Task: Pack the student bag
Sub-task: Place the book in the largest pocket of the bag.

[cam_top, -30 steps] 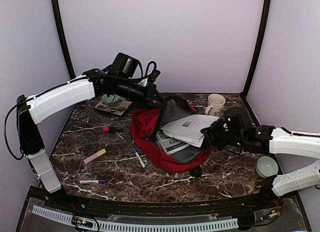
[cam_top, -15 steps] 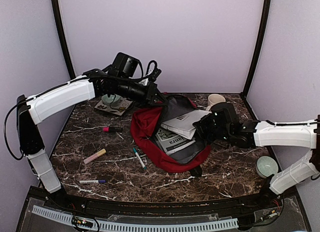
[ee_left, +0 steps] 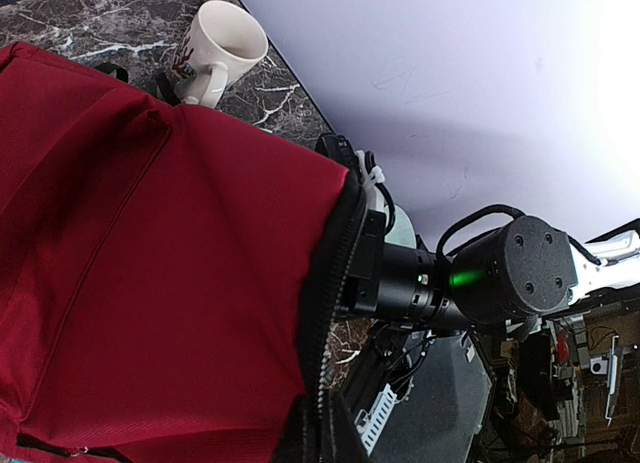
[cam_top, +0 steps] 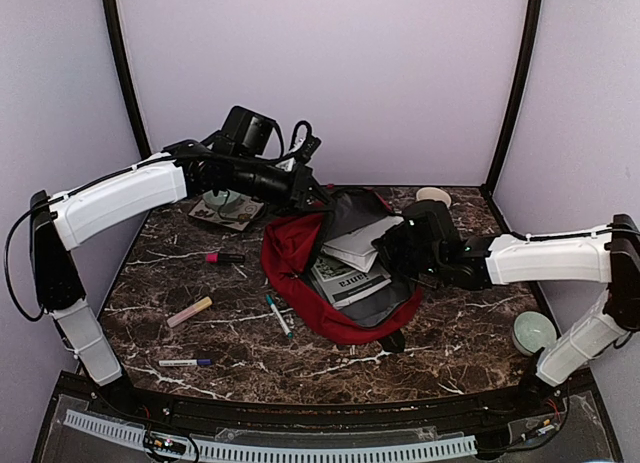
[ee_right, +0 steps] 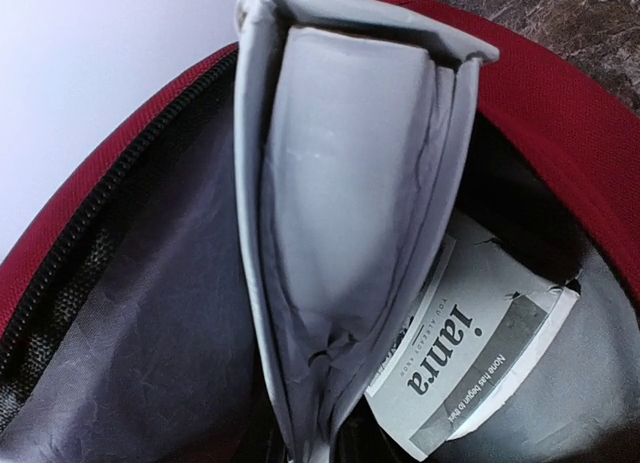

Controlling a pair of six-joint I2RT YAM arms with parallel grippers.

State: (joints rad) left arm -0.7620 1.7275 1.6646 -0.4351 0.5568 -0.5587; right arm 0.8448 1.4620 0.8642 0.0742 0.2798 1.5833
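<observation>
The table (cam_top: 150,283) is being used as the packing surface, and the bag (cam_top: 345,321) is being laid out at its middle, with the mouth facing up and toward the right arm. Its upper flap is being lifted at the zipper edge by the left gripper (cam_top: 316,196), whose fingers are pressed together on the fabric. The lift is judged to be there so that the grey lining is exposed and the opening is not collapsing. A white booklet (cam_top: 362,240) is being pinched at its near end by the right gripper (cam_top: 386,251) and is being fed edge first into that opening, as the right wrist view shows. It is being set above a magazine (cam_top: 345,280) lying flat inside, probably so that the flat items are stacked. A mug (cam_top: 433,195) is being partly hidden behind the right arm. A bowl (cam_top: 532,331) is being left near the right base. Pens (cam_top: 277,315) are being left scattered to the left of the bag, judged not yet packed.
</observation>
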